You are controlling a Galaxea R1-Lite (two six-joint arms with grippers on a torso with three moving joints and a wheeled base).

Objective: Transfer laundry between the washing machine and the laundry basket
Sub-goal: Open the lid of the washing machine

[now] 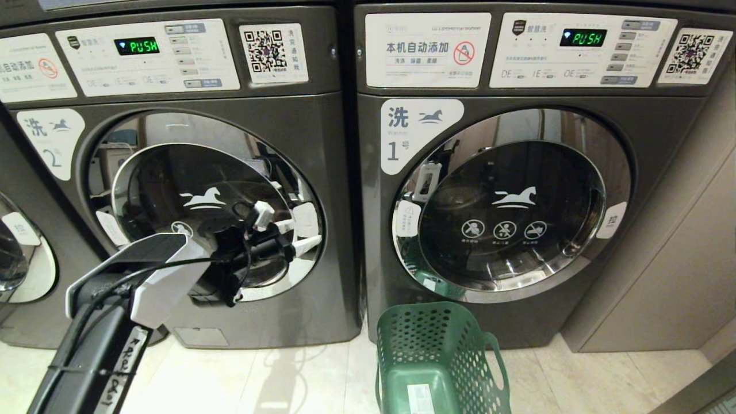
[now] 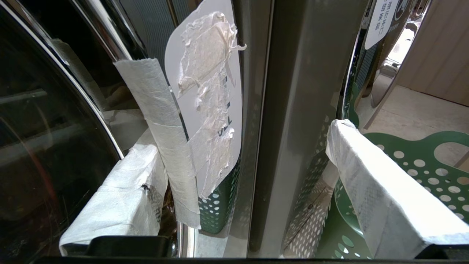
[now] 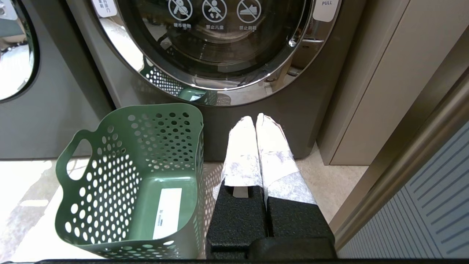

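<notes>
Left arm fills the near foreground of the head view, reaching up to the dark grey front-loading washing machine (image 1: 190, 190) marked "2", whose round chrome-rimmed glass door is shut. Left gripper (image 1: 299, 233) sits at the door's right rim with its paper-wrapped fingers (image 2: 381, 190) spread wide apart, nothing between them; in the left wrist view one finger lies on the glass side and the other out past the door edge, straddling a white pull label (image 2: 209, 110) patched with tape. Judged reason for this placement: the door must be pulled open before any cloth can move, and the pull tab is here. Contact with the rim cannot be confirmed. Neighbouring washer (image 1: 517, 190) marked "1" stands beyond the claw's outer finger, door also shut. Green perforated plastic laundry basket (image 1: 437, 356) stands on the floor below and beyond that finger, in front of washer "1"; it looks empty, presumably ready to receive. No laundry shows in any view. Right gripper (image 3: 256, 123) hangs just beside the basket, fingers pressed together, idle.
</notes>
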